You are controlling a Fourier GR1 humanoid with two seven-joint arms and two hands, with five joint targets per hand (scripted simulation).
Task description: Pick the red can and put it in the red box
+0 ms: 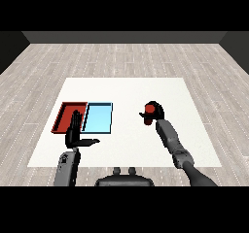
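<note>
Table (146,89): white, flat, rectangular top, seen from above and in front; far edge runs level across the view. Floor (121,57): pale grey-brown wood planks laid crosswise, visible on all sides of the table. Back wall (121,37): dark grey, low strip behind the floor. Light even; no strong shadows.

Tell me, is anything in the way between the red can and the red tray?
Yes. The right hand holds the red can, and the blue tray lies between it and the red tray, so the can must pass over it.
</note>
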